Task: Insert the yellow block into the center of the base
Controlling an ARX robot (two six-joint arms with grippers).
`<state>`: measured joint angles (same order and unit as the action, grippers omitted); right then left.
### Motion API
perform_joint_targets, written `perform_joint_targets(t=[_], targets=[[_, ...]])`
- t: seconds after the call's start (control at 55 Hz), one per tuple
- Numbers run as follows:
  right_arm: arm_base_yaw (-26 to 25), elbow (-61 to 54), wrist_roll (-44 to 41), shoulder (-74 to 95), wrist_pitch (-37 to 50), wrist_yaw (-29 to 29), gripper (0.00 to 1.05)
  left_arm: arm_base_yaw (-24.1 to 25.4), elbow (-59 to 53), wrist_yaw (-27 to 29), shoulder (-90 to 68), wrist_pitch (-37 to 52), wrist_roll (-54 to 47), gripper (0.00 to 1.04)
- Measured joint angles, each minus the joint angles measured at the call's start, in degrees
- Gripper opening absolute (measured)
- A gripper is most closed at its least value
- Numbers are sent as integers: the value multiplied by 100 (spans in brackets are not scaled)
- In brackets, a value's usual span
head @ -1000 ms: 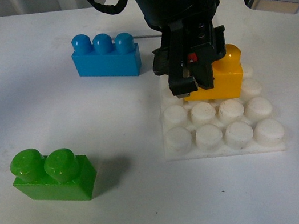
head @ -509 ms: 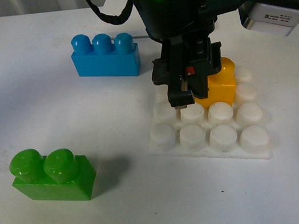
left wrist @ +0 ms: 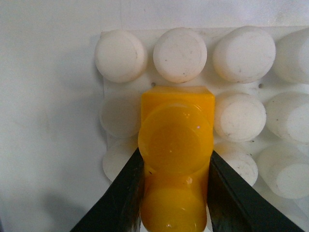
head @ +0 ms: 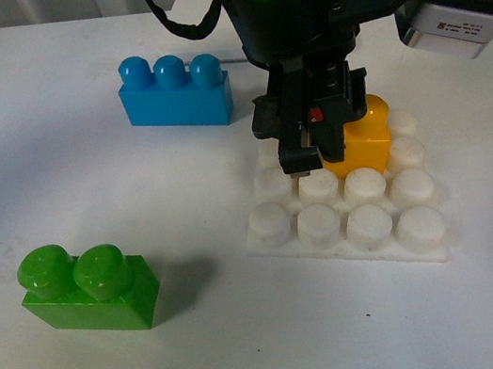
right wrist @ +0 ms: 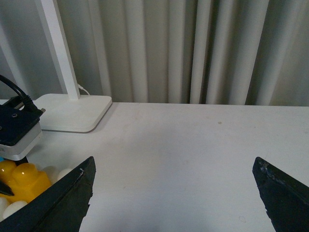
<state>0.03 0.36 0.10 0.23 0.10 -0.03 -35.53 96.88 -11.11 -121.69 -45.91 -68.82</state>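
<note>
Blue brick (head: 175,92) near base (head: 334,247), green brick (head: 88,289) well apart on table (head: 55,180); left gripper (left wrist: 176,198) clamped on yellow block (head: 363,140) seated among base studs; right gripper (right wrist: 171,174) spread wide over bare table.

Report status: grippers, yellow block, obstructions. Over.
Left gripper shut on yellow block; right gripper open, empty. Block on base studs, seating unclear. Blue brick, green brick clear of base.

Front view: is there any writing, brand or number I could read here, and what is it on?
On the grey box, a label: printed lines, too small to read.
On the blue brick, green brick, yellow block and base: no text.
Wrist views: no text.
</note>
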Motion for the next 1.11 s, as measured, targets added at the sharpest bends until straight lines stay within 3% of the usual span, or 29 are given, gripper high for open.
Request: perform_joint_targets(t=[0.236, 0.364, 0.545, 0.6, 0.891, 1.109], targets=[[0, 0, 0, 0, 0, 0, 96, 0, 33, 11, -20, 31, 17, 33], [0, 0, 0, 0, 0, -2, 96, 2, 35, 98, -46, 76, 9, 52], [0, 0, 0, 0, 0, 0, 96, 57, 35, 129, 57, 203, 7, 93], [0, 0, 0, 0, 0, 0, 96, 70, -15, 136, 149, 219, -9, 100], [0, 0, 0, 0, 0, 0, 96, 238, -673, 203, 1217, 446, -168, 98], [0, 0, 0, 0, 0, 0, 96, 627, -1497, 205, 2092, 673, -323, 98]])
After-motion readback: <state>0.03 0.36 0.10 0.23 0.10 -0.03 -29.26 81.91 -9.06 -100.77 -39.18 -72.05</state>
